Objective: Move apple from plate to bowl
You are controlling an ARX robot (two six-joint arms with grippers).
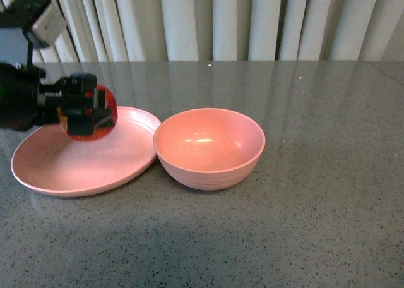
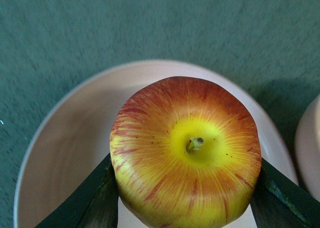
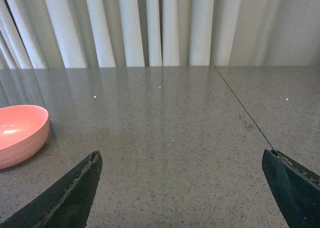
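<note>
Though the left pincer (image 1: 87, 114) grips the apple (image 1: 107, 111) over the plate (image 1: 57, 168), toward the left edge of the worktop (image 1: 315, 212), carrying it into the adjoining bowl (image 1: 211, 174) remains; the right pincer (image 3: 180, 155) gapes empty.

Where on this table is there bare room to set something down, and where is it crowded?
Bare table lies right of the bowl, in front of both dishes, and behind them toward the curtains. The bowl is empty. Crowded: the left gripper holds the apple over the plate, and no gap shows between plate and bowl.
</note>
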